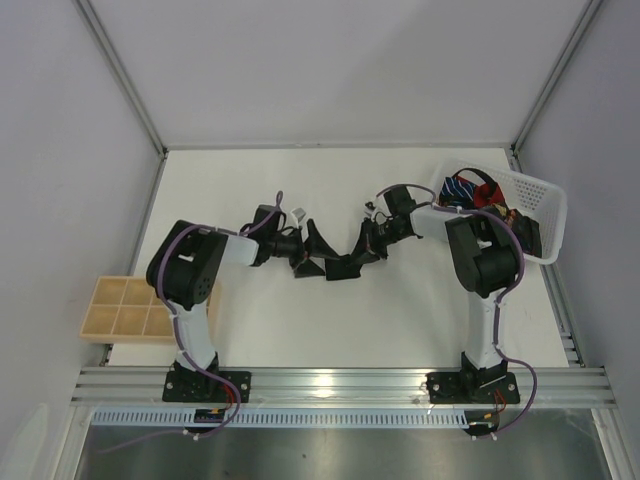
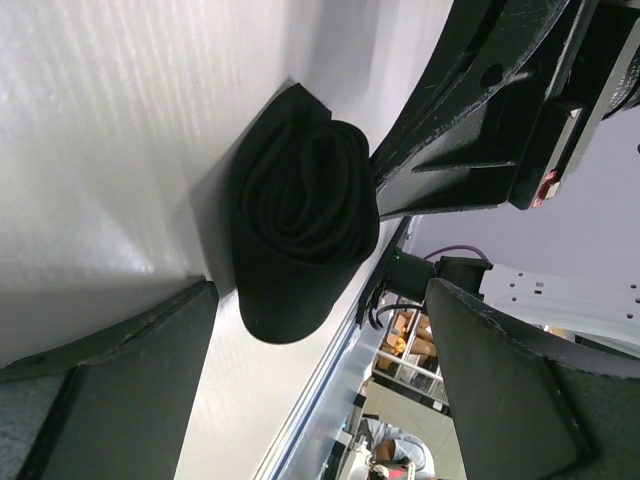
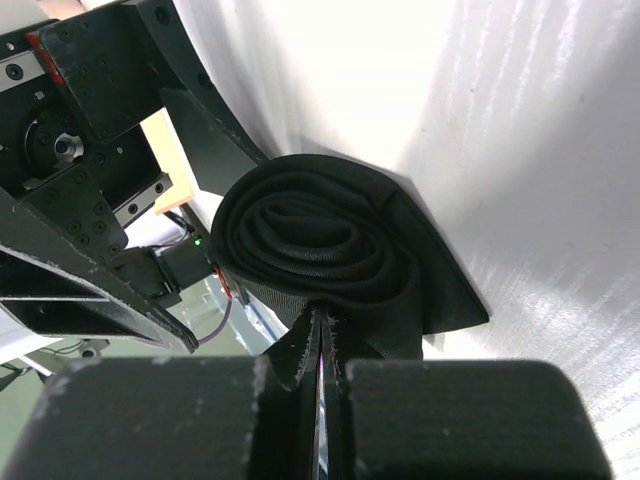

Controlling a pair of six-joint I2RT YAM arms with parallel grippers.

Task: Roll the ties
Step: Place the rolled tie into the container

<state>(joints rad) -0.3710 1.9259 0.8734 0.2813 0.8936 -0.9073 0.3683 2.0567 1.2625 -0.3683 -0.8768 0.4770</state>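
Right claw (image 3: 320,348) is pinching the rolled tie (image 3: 310,240) by its outer layers, center frame; soft, likely uncoiling; left claw (image 2: 312,392) is gaping.

A white table (image 1: 330,330) sits inside pale grey wall panels (image 1: 330,70) joined by slanting aluminium posts (image 1: 122,75). Along its near edge run a ribbed aluminium rail (image 1: 340,382), a slotted white strip (image 1: 340,417) and a brushed metal surface (image 1: 330,450). The light is soft and even, glaring off the tabletop in the wrist views
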